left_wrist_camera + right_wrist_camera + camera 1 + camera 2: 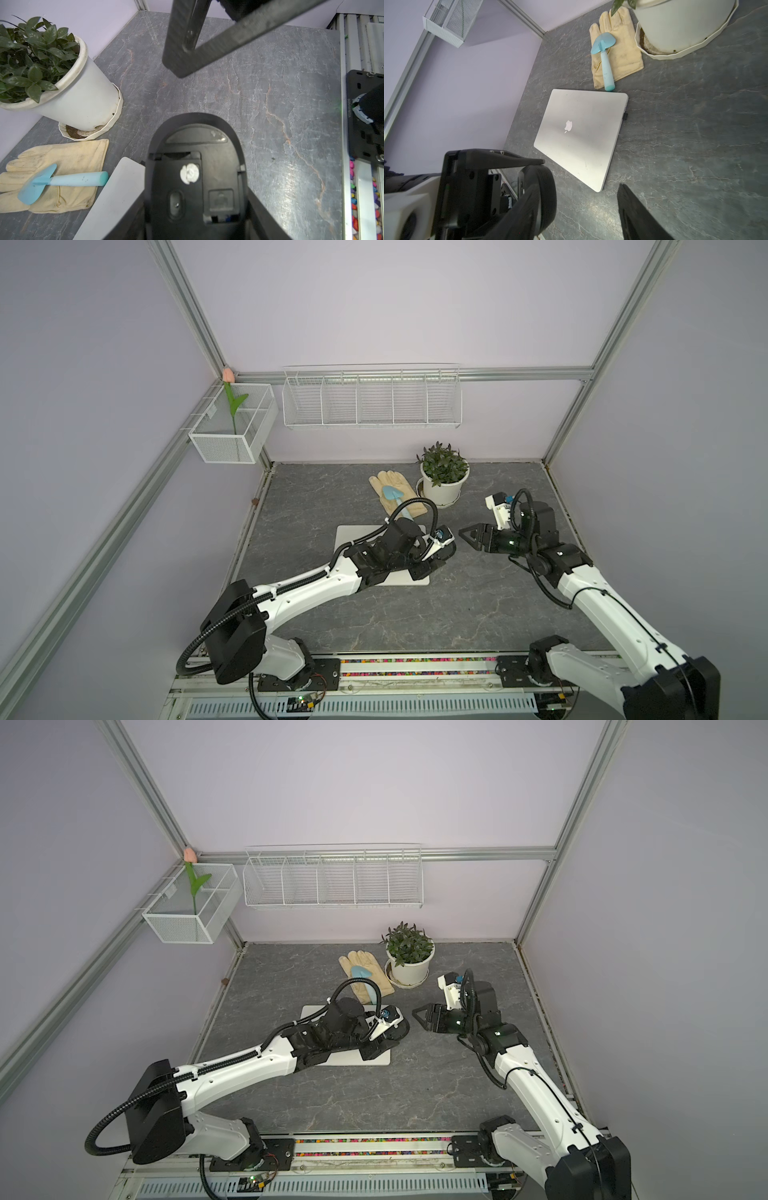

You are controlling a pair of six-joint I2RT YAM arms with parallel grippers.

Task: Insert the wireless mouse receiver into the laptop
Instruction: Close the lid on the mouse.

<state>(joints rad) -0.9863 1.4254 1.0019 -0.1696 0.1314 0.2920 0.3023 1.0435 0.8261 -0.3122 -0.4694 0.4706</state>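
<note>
Grey stone tabletop (270,104); wireless mouse (195,166) held between left gripper (196,193) fingers (264,220).

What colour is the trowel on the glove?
The trowel is light blue, clearest in the right wrist view.

The wireless mouse (195,170) was held up off the table (675,145) by the left gripper (196,191), pinched at both sides. It was small, black & oval. Its under side was turned to the left wrist cam; a round silver-white spot & a few little pits were seen there. In both top views it was seen just beside the laptop's right edge, higher than the lid.

The laptop (581,135) was laid flat on the table, lid shut, apple logo up. It was thin, silver-white, w/ round corners, much bigger than the mouse. A tiny black bit (625,116) was seen touching its side edge; what it was could not be told.
</note>
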